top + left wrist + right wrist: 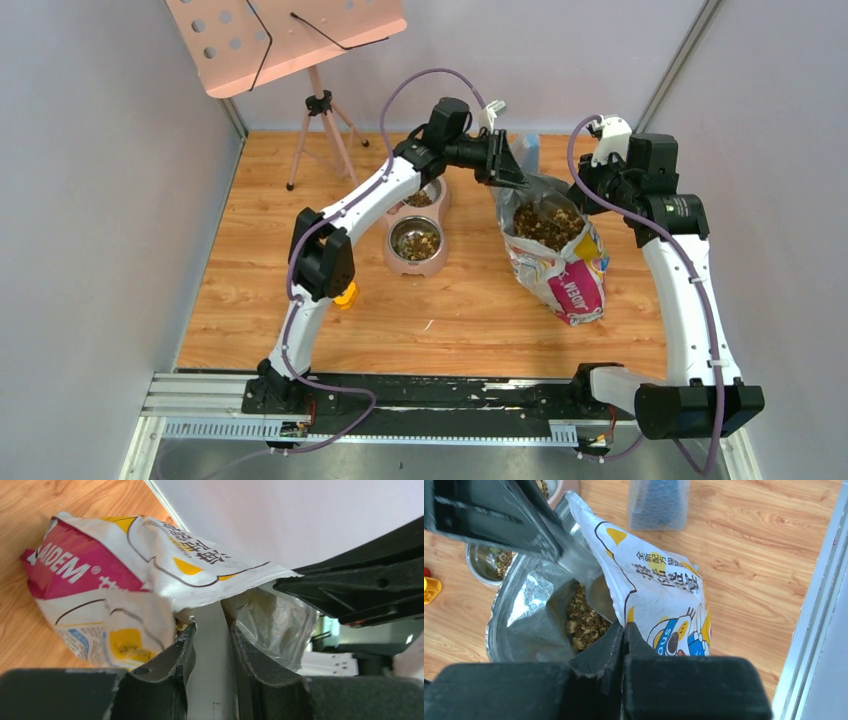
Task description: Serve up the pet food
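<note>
- Where the two arms are bolted to the black rail (420, 392) at the near edge, the wooden table (460, 320) begins
- Just past the left arm's elbow a small yellow toy (346, 295) lies on the wood, well apart from everything else
- Right of centre stands the printed bag (572, 288), white, yellow and pink, with its silver-lined mouth wide open
- Inside it the pet food (548, 225) shows as a brown grainy heap; more lies in both cups of the pink double bowl (415, 268), left of the bag and not touching it
- The right gripper (624, 629) has its fingers pressed together on the right side of the bag's rim, pinching the printed wall
- The left gripper (212, 626), stretched over from the bowl side to the far left of the mouth, is clamped on a white handle (212, 680) that runs up between its fingers and touches both; a pale grey piece goes from its tip down into the bag, its shape unclear
- Behind the bag stands a blue-grey container (659, 502)
- Farthest back, at the left corner, is a pink perforated music stand (285, 35) on a tripod
</note>
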`<state>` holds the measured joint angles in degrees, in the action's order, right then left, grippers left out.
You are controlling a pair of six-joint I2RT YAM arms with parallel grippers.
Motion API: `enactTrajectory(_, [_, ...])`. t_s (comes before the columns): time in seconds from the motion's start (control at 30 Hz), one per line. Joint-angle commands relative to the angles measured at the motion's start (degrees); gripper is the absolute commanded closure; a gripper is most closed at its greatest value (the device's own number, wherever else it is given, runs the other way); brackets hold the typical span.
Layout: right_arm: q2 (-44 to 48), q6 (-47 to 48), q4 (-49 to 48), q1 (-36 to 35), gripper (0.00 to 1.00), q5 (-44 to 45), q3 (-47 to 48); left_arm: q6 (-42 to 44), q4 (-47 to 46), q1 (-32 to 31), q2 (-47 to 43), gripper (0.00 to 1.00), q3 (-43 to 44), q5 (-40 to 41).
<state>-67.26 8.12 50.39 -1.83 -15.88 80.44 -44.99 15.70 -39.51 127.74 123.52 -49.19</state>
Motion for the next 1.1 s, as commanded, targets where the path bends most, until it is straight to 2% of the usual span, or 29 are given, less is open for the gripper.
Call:
enactTrajectory(0.0, [-2.24, 2.65, 3.29, -0.02, 1.00, 3.04, 3.78, -11.61, -3.06, 2.53, -1.27, 1.00, -0.19, -1.68])
enactTrajectory(0.27, [-4.29, 3.02, 3.29, 0.07, 1.00, 3.89, 5.29, -20.83, -1.41, 6.73, -4.28, 1.00, -6.06, -2.03])
enactTrajectory(0.47, [-5.90, 3.65, 3.69, 0.11, 1.00, 4.67, 7.32, -26.09, 1.99, 10.86, -6.90, 1.00, -8.71, -4.77])
enactTrajectory(0.67, [-7.77, 4.98, 4.27, 0.16, 1.00, 5.48, 11.03, -31.62, 1.82, 16.28, -12.15, 1.00, -15.79, -8.86])
enactTrajectory(0.87, [-9.49, 5.63, 4.24, 0.16, 1.00, 5.33, 12.69, -37.90, -6.02, 15.06, -10.29, 1.00, -14.84, -9.92])
enactTrajectory(0.97, [-10.63, 5.77, 4.28, 0.16, 1.00, 4.89, 13.19, -38.18, -7.68, 12.12, -6.55, 1.00, -11.35, -10.80])
enactTrajectory(1.07, [-11.38, 5.68, 4.12, 0.16, 1.00, 4.89, 14.13, -38.12, -11.57, 12.21, -4.72, 1.00, -9.52, -12.35])
